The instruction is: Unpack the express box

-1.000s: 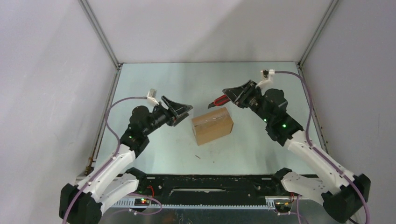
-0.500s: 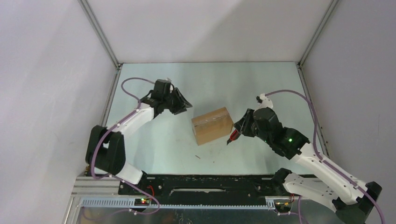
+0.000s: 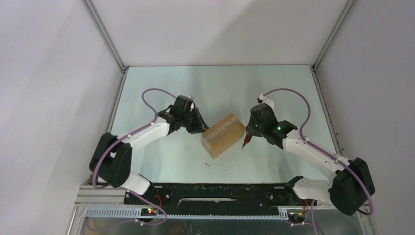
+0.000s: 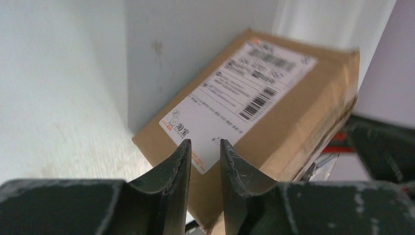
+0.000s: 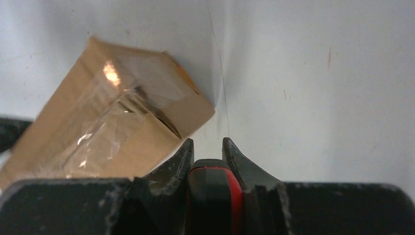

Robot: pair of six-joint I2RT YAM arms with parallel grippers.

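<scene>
Cutting step: Left claw point(image 4: 204, 143), narrowly apart and empty, sits left of the box point(image 3: 223, 135). Right claw point(image 5: 208, 142) (clamped on the knife point(image 5: 213, 188)) must next slit the tape point(image 5: 105, 132).

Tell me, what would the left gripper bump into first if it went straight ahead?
Probably the express box: its labelled side sits right ahead of the left gripper, seemingly very close.

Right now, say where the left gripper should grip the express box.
Probably grip the express box across its narrow width, from the left: the left gripper faces its labelled side there, though the jaws must open wider. The red-handled knife in the right gripper occupies the other side.
</scene>
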